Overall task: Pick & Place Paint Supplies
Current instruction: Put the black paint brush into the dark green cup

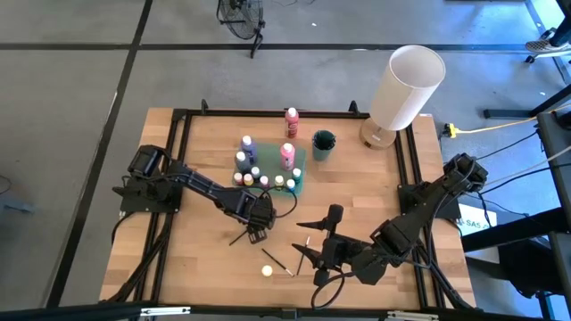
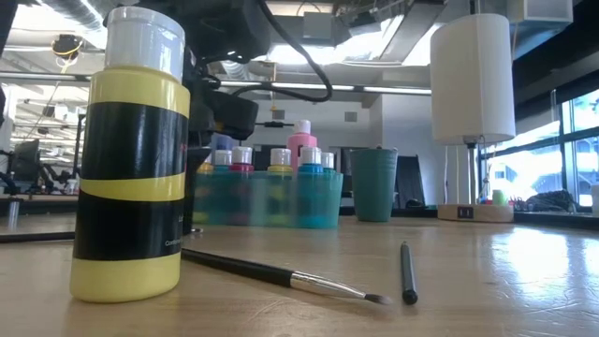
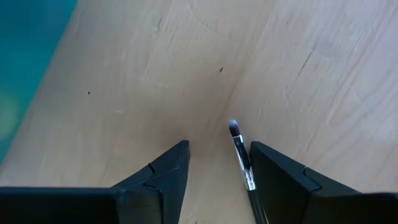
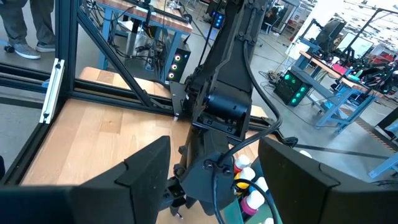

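Observation:
A thin dark-handled brush (image 3: 241,155) lies flat on the wood between my left gripper's (image 3: 217,163) open fingers, close beside one finger. In the high view my left gripper (image 1: 257,232) is low over that brush (image 1: 237,239), just near of the teal tray (image 1: 302,159) of white-capped paint bottles. My right gripper (image 1: 304,242) is open above the table's near middle and faces the left arm (image 4: 217,112). A yellow bottle (image 1: 267,269) stands near the front edge with a second brush (image 1: 280,262) beside it. A third brush (image 2: 407,271) lies under my right gripper.
A teal cup (image 1: 323,144) stands right of the tray, and a pink bottle (image 1: 292,119) stands alone behind it. The big white cylinder (image 1: 407,86) rises at the far right corner. Bare wood (image 1: 196,259) lies on the near left.

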